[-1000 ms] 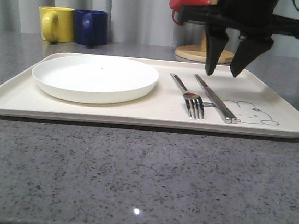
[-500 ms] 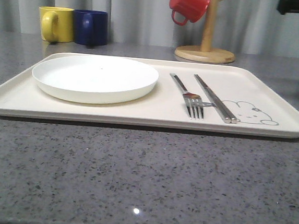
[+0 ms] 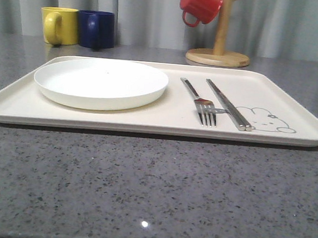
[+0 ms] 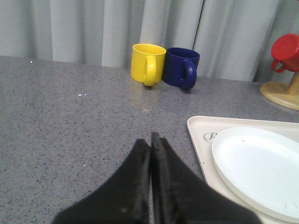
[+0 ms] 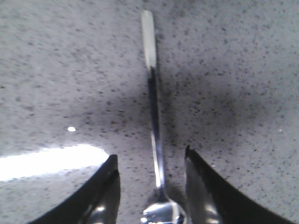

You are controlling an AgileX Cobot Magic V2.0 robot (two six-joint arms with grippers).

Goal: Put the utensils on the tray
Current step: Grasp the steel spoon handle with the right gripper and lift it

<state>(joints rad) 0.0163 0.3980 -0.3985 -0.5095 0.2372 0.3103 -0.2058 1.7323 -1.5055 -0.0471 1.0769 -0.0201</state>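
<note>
Right gripper [image 5: 149,163] half open astride spoon [image 5: 154,140] handle on grey counter [image 5: 233,70]; centre, descend, pinch squarely; left gripper [image 4: 150,154] closed, empty.

A place set up like a home kitchen or dining corner is shown. A grey speckled stone counter [image 3: 152,191] is seen, the kind found in kitchens. A cream tray [image 3: 15,105] is laid out on it with a round white plate [image 3: 101,82], a fork [image 3: 200,103] and chopsticks [image 3: 227,104] (as if for a meal). A yellow mug [image 3: 59,25] and a dark blue mug [image 3: 96,29] are kept at the back. A red mug [image 3: 199,4] is hung on a wooden mug tree [image 3: 219,46]. Pale curtains [image 3: 146,12] are hung behind everything.
</note>
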